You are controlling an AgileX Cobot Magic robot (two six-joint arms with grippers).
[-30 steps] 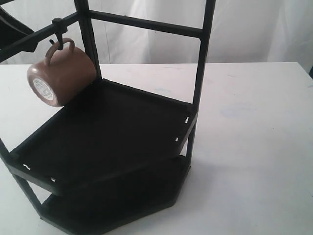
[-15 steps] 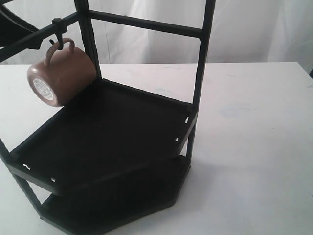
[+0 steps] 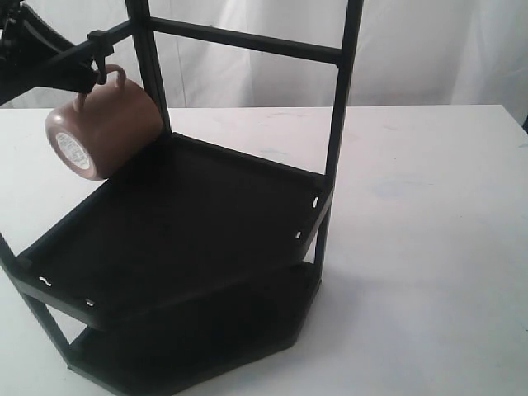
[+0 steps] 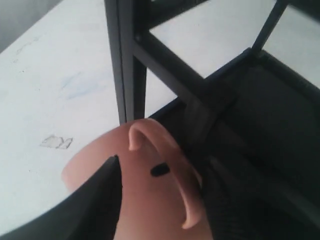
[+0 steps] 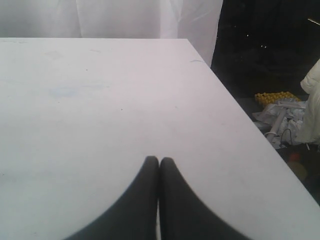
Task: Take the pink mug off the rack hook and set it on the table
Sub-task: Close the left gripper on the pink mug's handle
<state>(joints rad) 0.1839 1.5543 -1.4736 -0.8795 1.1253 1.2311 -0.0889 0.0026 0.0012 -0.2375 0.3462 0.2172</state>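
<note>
The pink mug hangs tilted by its handle from the rack hook, its labelled base facing the exterior view. That hook sits on a bar of the black rack, which stands on the white table. My left gripper reaches in from the upper left, right at the handle. In the left wrist view the mug fills the gap of the open left gripper, one finger on each side. The hook's black tip shows inside the handle. My right gripper is shut over bare table.
The rack's two dark shelves spread below and to the right of the mug, and its uprights rise behind. A white curtain backs the table. Past the table's edge lies floor clutter.
My left gripper has come in from the upper left towards the mug's handle. The mug still hangs in the same place.
</note>
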